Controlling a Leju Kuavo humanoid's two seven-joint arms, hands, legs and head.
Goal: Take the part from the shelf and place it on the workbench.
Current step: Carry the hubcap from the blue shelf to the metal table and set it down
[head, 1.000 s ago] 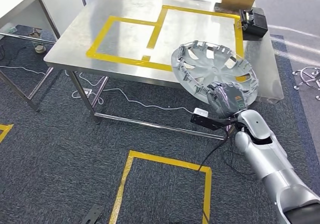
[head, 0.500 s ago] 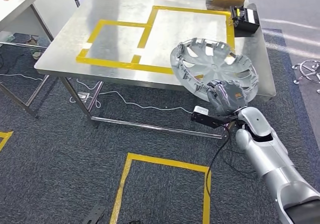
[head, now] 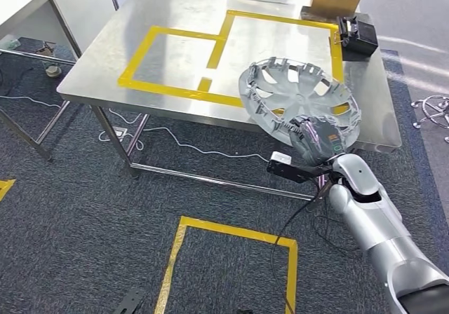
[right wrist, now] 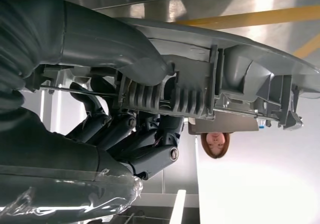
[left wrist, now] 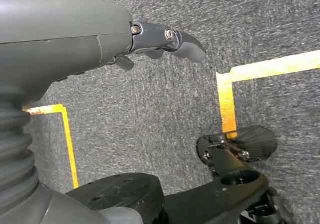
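While right hand (head: 318, 140) grips silver wheel cover (head: 299, 102) by near rim, fingers (right wrist: 124, 129) curled tight under rim, cover hangs tilted over front edge of metal counter (head: 106, 62), near yellow tape square. Left hand (left wrist: 75, 39) hangs over floor, fingers apart, holding nothing.

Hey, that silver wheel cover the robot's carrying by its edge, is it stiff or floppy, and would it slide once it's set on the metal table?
Probably stiff: the wheel cover keeps its dish shape though the right hand grips only its rim. Likely light, being thin and spoked. It may slide on the polished workbench.
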